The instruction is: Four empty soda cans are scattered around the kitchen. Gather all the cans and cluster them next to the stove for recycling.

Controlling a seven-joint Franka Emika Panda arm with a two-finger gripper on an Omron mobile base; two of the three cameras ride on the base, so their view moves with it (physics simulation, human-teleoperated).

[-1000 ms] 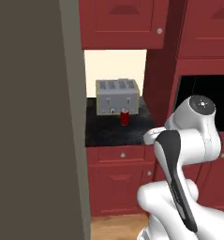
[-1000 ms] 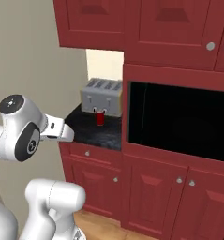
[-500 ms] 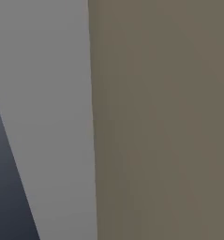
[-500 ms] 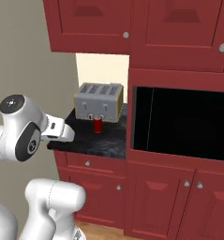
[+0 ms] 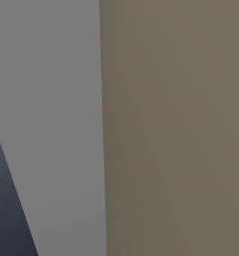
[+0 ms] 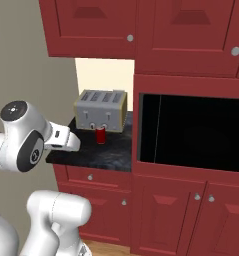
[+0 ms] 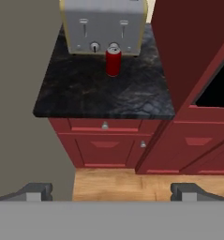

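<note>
A red can (image 7: 113,61) stands upright on the black counter (image 7: 104,96), just in front of the grey toaster (image 7: 104,24); in the right base view the can (image 6: 100,135) sits near the counter's middle, with the black oven door (image 6: 191,132) to its right. The gripper (image 7: 111,191) is spread wide and holds nothing, its two tips showing low in the hand view, well short of the counter edge and out over the wood floor (image 7: 146,185). The step in hand looks like closing in on this can for a pickup. To do it well, bring the hand forward over the counter's near edge and line the gap up on the can's body below the rim. Come in level or from above, since the toaster stands just behind and leaves little room past the can. Mind the tall red cabinet side (image 7: 188,51) on the right. An empty can probably tips easily, so close gently and lift straight up.
</note>
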